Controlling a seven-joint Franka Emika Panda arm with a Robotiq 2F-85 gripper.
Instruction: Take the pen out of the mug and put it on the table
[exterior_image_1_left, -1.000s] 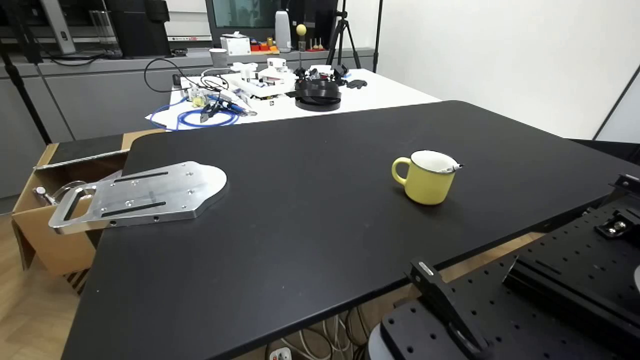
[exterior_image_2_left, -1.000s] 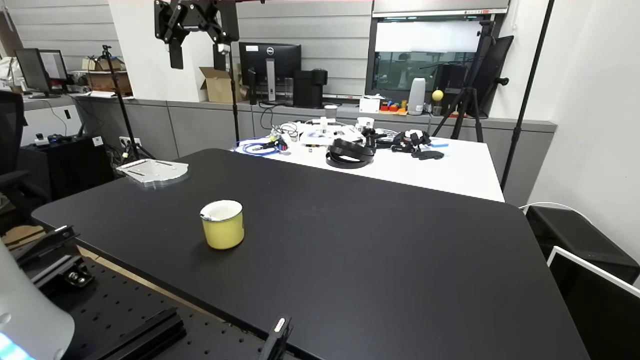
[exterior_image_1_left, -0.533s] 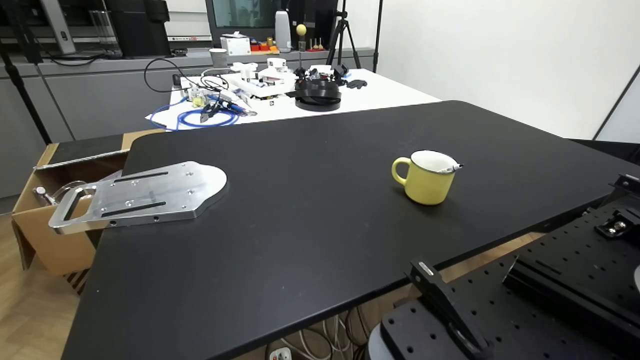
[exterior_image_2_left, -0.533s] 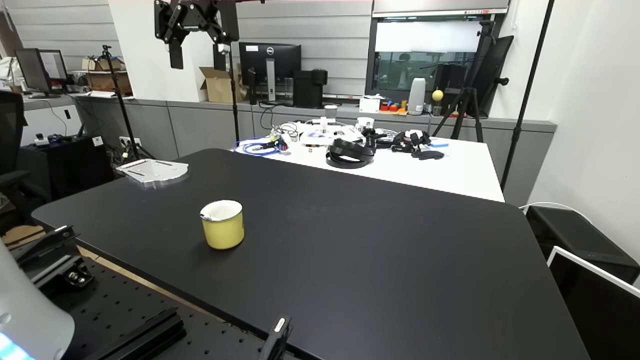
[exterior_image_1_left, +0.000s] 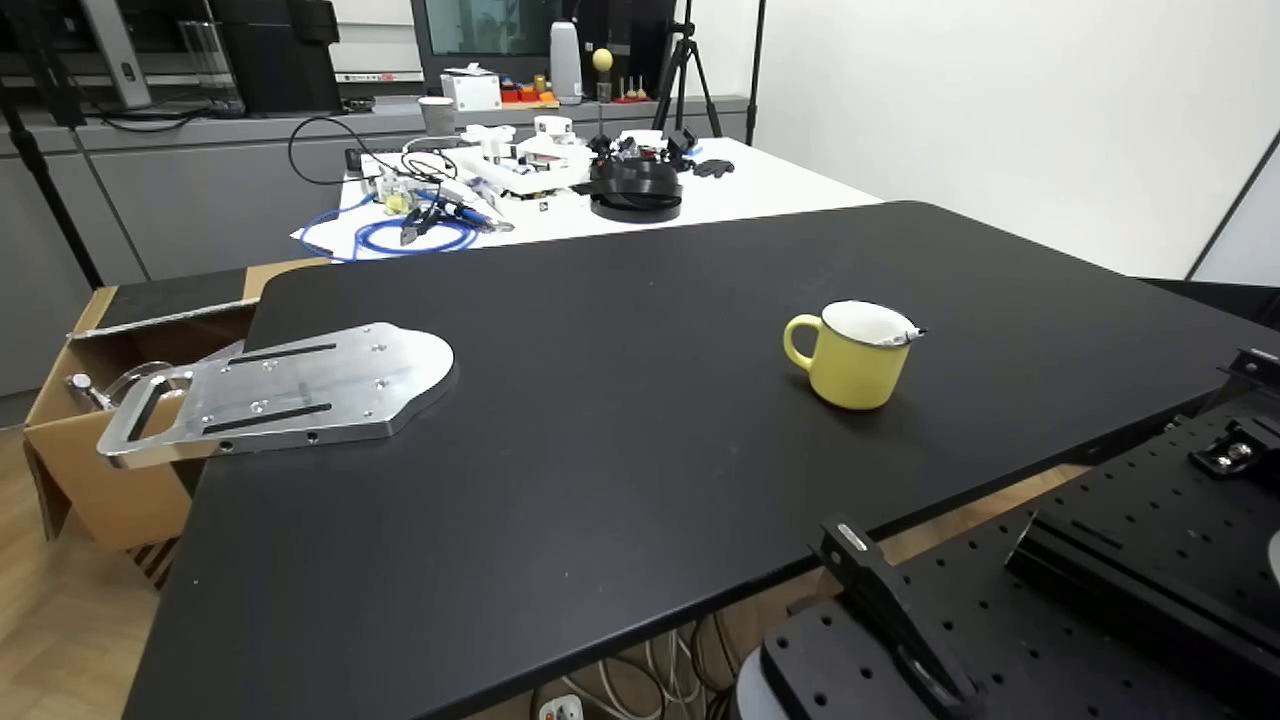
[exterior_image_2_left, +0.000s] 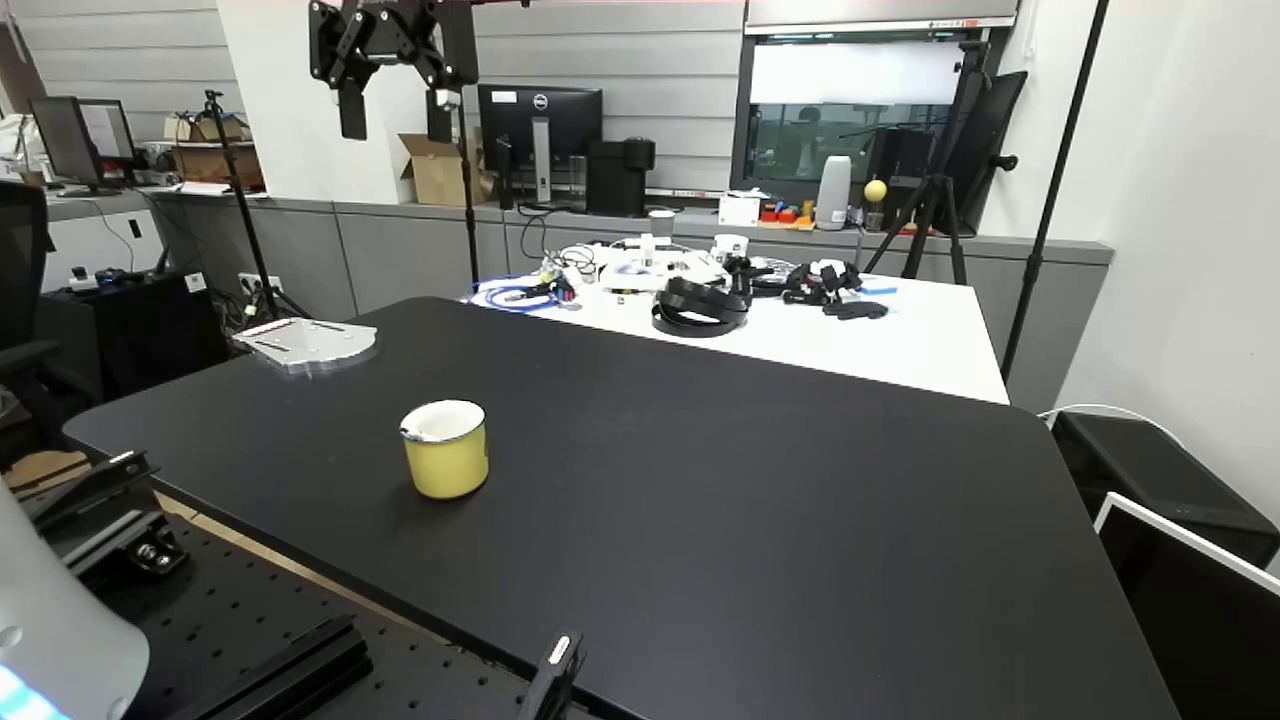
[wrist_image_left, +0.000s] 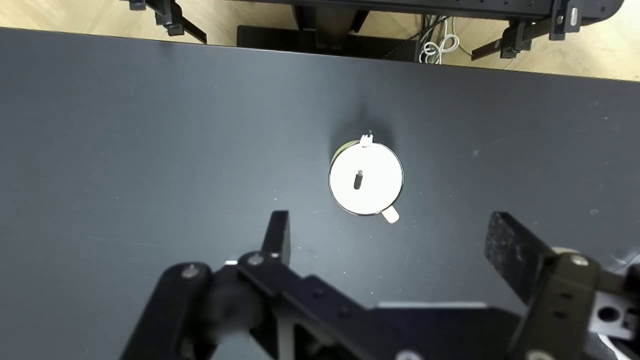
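In an exterior view, the squat yellow mug (exterior_image_1_left: 856, 370) with a white inside stands upright on the matte black tabletop (exterior_image_1_left: 590, 400), near the edge beside the black perforated plate (exterior_image_1_left: 1060, 650) and well apart from the rounded far corners. The thin pen (exterior_image_1_left: 906, 337), whitish with a dark tip, leans in it and pokes over the rim toward that edge, roughly across from the looped handle. A shiny slotted metal slab (exterior_image_1_left: 335, 380) overhangs the left edge.

In an exterior view, my black gripper (exterior_image_2_left: 396, 118) hangs well above the tabletop, its flat fingers (exterior_image_2_left: 352, 113) spread wide with nothing between them. The mug's smooth wall and dark-lined rim suggest enamelled metal, light enough to slide or tip.

In the wrist view, a white end (wrist_image_left: 366, 140) with a dark point sticks past the rim and a dark piece (wrist_image_left: 358, 180) shows inside; the glare of the white interior washes out what lies between, so I take them for one pen without being sure. I judge it light, stiff and smooth, likelier to roll than break. I would pinch the short end past the rim, across its length, and draw it up along its slant so the mug is not dragged.
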